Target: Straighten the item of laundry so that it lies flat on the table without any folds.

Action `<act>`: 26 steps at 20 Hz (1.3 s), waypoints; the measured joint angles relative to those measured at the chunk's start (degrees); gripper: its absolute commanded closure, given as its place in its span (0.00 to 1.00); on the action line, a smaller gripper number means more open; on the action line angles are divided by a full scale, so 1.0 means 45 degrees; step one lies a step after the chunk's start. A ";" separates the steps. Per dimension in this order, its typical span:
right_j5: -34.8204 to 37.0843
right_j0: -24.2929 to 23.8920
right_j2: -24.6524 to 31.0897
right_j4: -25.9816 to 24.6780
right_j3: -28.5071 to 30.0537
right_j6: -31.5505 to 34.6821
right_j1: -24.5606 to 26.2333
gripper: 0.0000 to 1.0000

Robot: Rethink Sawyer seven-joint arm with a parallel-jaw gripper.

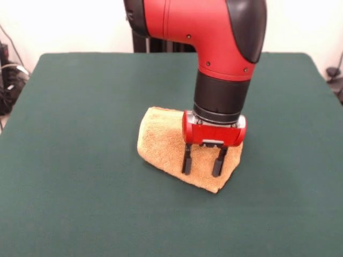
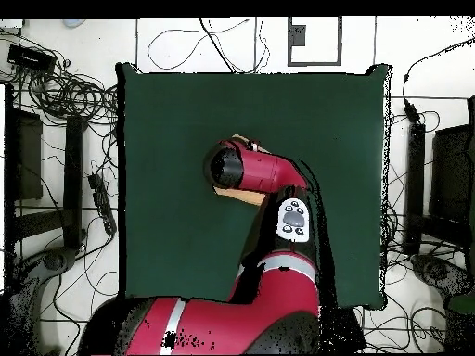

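Note:
The item of laundry [image 1: 166, 144] is an orange-tan towel lying folded in a bunched, roughly triangular shape near the middle of the dark green table [image 1: 69, 160]. My gripper [image 1: 202, 167] hangs straight down over the towel's right part, open, with both black fingertips at or just above the cloth and nothing pinched between them. In the overhead view the arm covers nearly all of the towel [image 2: 243, 196]; only a thin tan strip shows beside the arm. The gripper itself is hidden there.
Green table surface [image 2: 167, 139] stretches on every side of the towel. Cables and dark equipment [image 2: 56, 102] lie on the floor beyond the table's edges.

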 measured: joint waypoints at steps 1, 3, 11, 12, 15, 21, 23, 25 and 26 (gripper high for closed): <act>-0.0010 0.0130 -0.0142 0.0127 0.0000 0.0005 0.0018 0.00; -0.0047 0.0286 -0.0315 0.0249 0.0002 0.0008 0.0041 0.00; -0.0521 0.0832 -0.0720 0.0667 0.0020 0.0008 0.0219 1.00; -0.0581 0.1043 -0.0897 0.0760 0.0020 0.0008 0.0316 1.00; -0.0694 0.1275 -0.1137 0.0831 0.0020 0.0008 0.0400 1.00; -0.0957 0.1354 -0.1229 0.0889 0.0066 0.0008 0.0423 1.00; -0.1048 0.1430 -0.1306 0.0995 0.0105 0.0019 0.0442 1.00; -0.1153 0.1581 -0.1465 0.1130 0.0157 0.0053 0.0470 1.00; -0.1234 0.1698 -0.1573 0.1204 0.0192 0.0074 0.0485 1.00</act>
